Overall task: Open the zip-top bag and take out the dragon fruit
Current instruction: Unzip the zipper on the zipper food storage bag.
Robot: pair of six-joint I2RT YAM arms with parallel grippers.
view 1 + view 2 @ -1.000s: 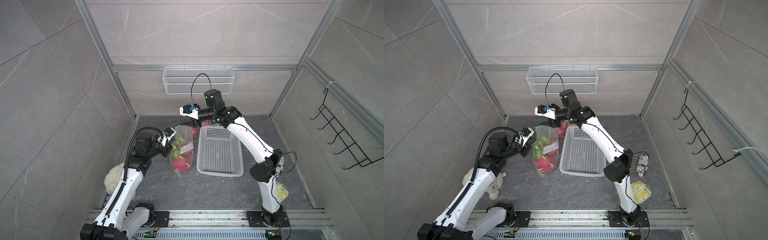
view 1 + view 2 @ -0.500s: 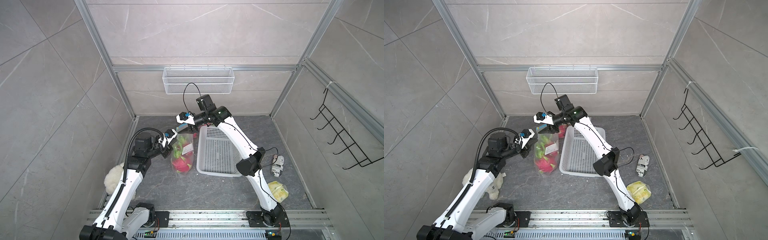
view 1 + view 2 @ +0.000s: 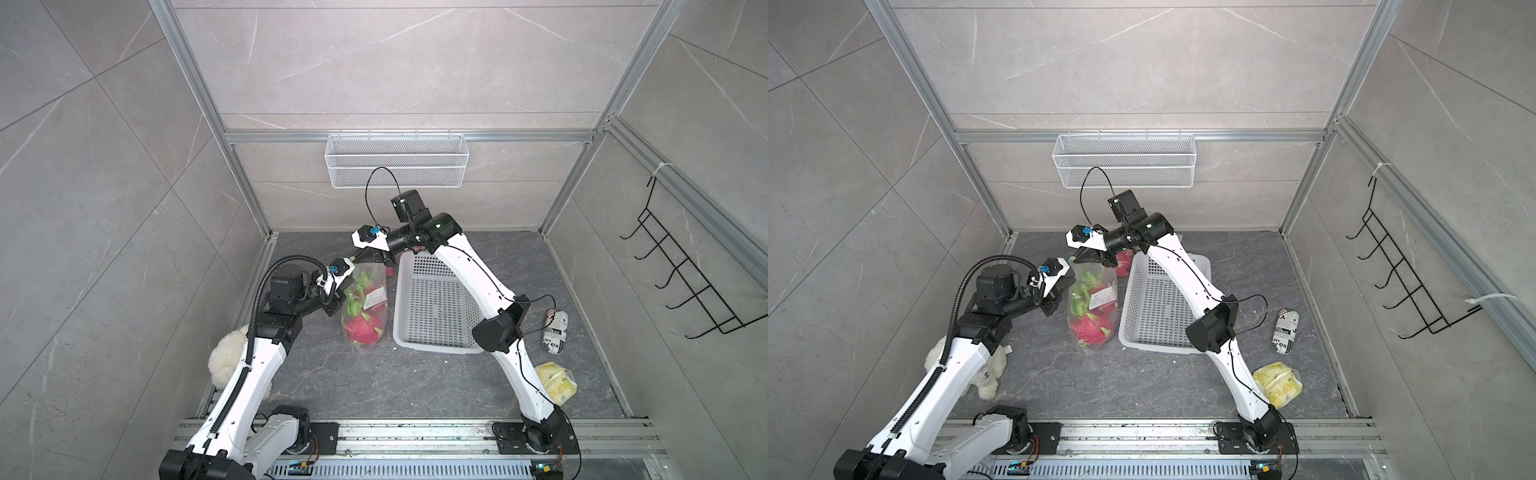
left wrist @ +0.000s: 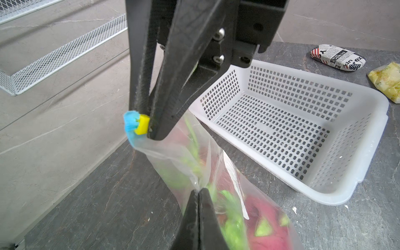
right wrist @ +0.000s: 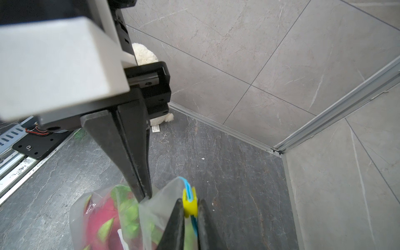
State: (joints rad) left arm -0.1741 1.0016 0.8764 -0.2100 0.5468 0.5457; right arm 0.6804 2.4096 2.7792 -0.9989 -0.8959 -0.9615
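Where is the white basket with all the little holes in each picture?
In a top view: the white basket is in the middle, just right of the clear bag.
In a top view: the same, middle, right of the bag.
Left wrist: it fills the right half, beyond the bag.
Right wrist: not in it.
Shared landmark: the bag, seen in all four.

Robot lab test cell, not a home: grey marble-look tile panels (image 3: 395,62) in a bare aluminium frame (image 3: 519,136) — two white robot arms (image 3: 257,365) bolted to a near-edge metal rail (image 3: 415,432); white wire-mesh shelf (image 3: 395,166) on the far wall, black hook rack (image 3: 681,270) on the right.
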